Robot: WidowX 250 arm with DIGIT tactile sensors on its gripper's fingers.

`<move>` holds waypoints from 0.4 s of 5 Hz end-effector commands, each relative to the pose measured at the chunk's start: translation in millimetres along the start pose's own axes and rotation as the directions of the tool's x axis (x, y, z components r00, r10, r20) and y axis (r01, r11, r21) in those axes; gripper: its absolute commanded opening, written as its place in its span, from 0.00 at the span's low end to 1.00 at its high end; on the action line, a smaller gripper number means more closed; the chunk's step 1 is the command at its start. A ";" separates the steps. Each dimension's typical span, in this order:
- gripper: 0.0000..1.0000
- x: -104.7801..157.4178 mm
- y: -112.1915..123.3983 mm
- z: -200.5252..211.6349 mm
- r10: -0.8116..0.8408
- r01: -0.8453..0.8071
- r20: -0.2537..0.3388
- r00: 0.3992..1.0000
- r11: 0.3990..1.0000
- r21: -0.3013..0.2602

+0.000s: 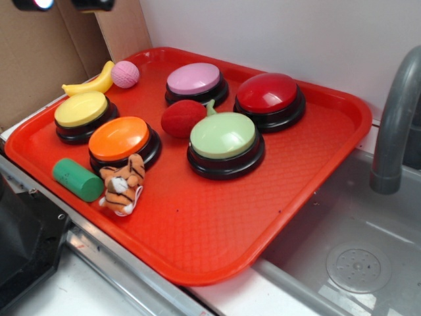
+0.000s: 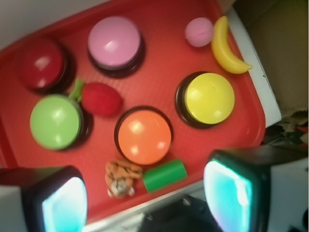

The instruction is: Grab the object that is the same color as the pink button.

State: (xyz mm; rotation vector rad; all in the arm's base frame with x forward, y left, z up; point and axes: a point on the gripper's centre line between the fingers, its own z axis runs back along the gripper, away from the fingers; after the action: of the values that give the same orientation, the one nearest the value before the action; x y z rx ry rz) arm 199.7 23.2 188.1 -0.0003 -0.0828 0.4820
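The object, a small pink ball (image 1: 125, 74), lies in the tray's far left corner, touching a yellow banana (image 1: 92, 83). In the wrist view the pink ball (image 2: 199, 32) sits at the top right, far from my fingers. The pink button (image 1: 194, 79), a pale pink dome on a black base, stands at the back middle of the tray; the wrist view has the pink button (image 2: 114, 42) at the upper left. My gripper (image 2: 145, 198) hangs high over the tray's front edge, open, its cyan-padded fingers (image 2: 65, 205) wide apart with nothing between them.
The red tray (image 1: 217, 230) also holds a dark red button (image 1: 268, 94), green button (image 1: 222, 136), yellow button (image 1: 81, 110), orange button (image 1: 119, 139), fuzzy red toy vegetable, green cylinder (image 1: 77, 178) and toy tiger (image 1: 122, 185). A sink (image 1: 355, 263) and grey faucet (image 1: 395, 125) are to the right; cardboard (image 1: 39, 59) stands behind.
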 end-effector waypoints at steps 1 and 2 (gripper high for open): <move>1.00 72.7 6.4 -27.4 0.294 -0.301 0.175 0.940 0.954 0.016; 1.00 96.3 21.8 -56.9 0.485 -0.500 0.275 0.830 0.866 -0.019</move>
State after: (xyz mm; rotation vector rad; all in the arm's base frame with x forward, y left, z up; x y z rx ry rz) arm 281.1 72.0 120.9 0.1074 -0.2742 0.9832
